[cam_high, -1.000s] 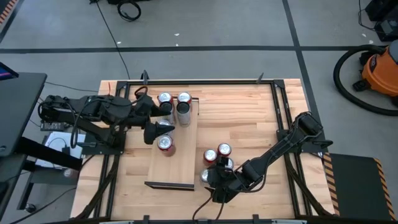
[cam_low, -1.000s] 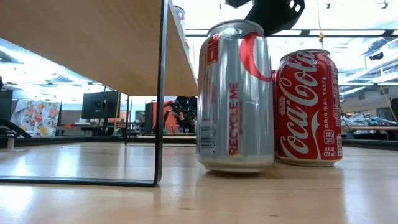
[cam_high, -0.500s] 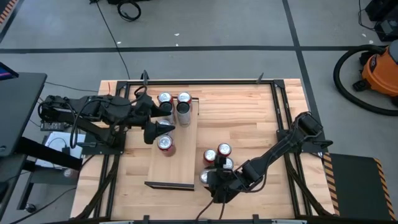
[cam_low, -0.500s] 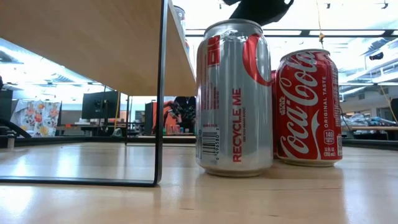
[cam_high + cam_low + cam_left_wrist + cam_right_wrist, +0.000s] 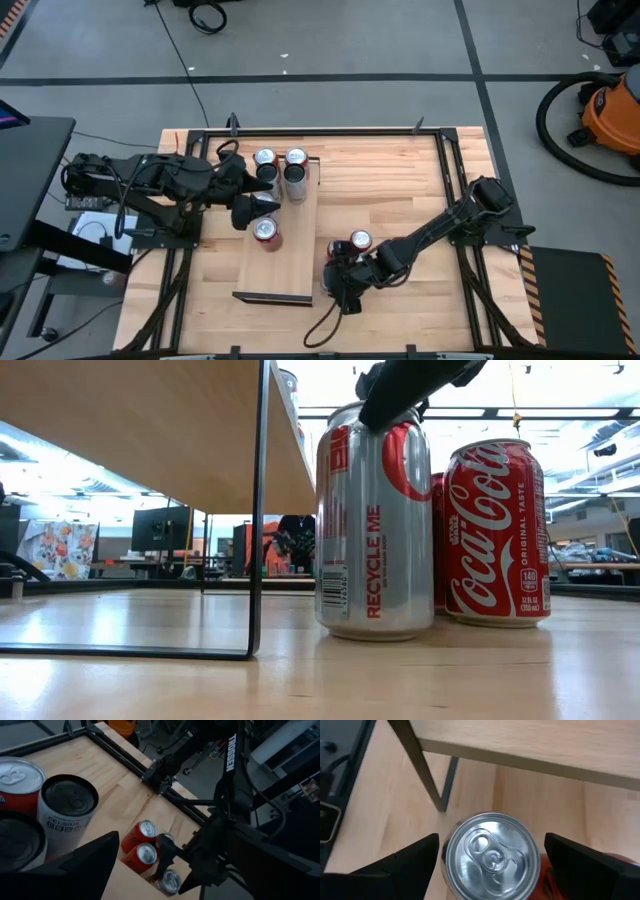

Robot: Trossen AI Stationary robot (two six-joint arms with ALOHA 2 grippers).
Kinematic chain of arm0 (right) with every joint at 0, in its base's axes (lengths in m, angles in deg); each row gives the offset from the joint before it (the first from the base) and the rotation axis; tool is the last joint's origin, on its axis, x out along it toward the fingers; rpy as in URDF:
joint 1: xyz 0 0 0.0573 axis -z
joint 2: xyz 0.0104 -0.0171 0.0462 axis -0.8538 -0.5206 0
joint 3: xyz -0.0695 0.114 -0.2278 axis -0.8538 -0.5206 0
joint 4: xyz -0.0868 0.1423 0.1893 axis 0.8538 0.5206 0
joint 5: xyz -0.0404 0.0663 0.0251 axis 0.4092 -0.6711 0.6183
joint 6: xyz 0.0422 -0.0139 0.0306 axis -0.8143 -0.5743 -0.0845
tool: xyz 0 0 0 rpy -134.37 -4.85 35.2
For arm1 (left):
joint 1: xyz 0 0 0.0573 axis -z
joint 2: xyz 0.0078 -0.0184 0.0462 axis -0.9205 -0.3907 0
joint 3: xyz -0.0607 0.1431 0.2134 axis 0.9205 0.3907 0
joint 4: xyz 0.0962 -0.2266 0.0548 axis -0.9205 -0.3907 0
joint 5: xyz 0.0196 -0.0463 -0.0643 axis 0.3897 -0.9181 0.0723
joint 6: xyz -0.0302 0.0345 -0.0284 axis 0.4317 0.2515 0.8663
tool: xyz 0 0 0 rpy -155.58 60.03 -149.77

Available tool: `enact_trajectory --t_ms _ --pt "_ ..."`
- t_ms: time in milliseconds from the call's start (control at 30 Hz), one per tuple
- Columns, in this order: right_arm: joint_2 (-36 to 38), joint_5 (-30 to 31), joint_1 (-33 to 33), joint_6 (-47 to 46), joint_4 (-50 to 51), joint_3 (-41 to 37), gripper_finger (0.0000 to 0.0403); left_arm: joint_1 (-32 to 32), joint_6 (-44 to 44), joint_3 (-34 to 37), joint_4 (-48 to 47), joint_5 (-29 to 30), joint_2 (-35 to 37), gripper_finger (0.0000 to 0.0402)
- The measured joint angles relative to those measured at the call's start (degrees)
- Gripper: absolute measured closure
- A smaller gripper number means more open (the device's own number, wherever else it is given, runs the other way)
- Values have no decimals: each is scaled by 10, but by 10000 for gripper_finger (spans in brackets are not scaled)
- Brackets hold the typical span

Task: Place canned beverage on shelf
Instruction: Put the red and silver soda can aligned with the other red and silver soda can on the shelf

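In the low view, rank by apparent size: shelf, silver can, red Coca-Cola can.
1. shelf, cropped by the frame.
2. silver can.
3. red Coca-Cola can.
The silver can stands nearer the camera, so its lead may be perspective.

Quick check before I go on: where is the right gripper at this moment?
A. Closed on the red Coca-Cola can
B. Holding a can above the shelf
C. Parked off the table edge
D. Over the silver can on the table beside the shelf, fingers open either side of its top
D. The right wrist view shows the right gripper with its fingers spread on both sides of the silver can, which stands on the table next to the shelf.
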Motion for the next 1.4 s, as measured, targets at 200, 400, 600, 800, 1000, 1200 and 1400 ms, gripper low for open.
enact_trajectory --t_ms 200,400,600,800,1000,1200,1400 --pt "0 -59 23 14 1 0 30 0 24 0 0 -3 0 13" --pt "0 -82 33 42 29 0 35 0 29 0 0 -6 0 13" --pt "0 -101 37 49 32 0 76 0 27 0 0 -6 0 13" --pt "1 -103 44 50 32 0 91 0 21 0 -8 -6 0 13" --pt "34 -105 52 25 56 12 84 0 22 0 -13 -35 0 13" --pt "82 -97 63 2 129 45 84 0 4 0 -17 -63 0 13" --pt "123 -84 92 -10 190 88 84 7 -38 0 13 -68 1 13"
